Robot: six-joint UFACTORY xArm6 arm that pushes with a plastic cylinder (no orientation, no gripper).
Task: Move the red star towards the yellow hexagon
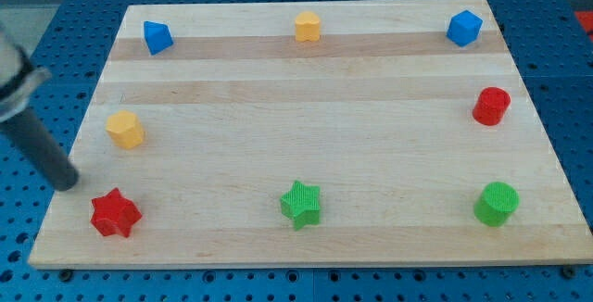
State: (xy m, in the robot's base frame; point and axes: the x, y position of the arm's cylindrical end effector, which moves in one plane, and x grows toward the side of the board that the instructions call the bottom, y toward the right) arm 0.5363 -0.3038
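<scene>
- Near edge, view's bottom left: red ridged plastic star block, flat on pale wooden board, untouched, edges crisp.
- Same row: green ridged star block at centre, green ridged cylinder at right.
- My tip, end of dark matt rod, at board's left edge, just above-left of red star, apart from it; no jaws fitted.
- Middle: yellow hexagon block above the star; red cylinder at right.
- Far row: blue angular block, small yellow block, blue cube-like block.
- No legible writing.

No legible text, label, brand, number or sign appears on the wooden board, on any coloured block, or on the surrounding blue perforated surface.
</scene>
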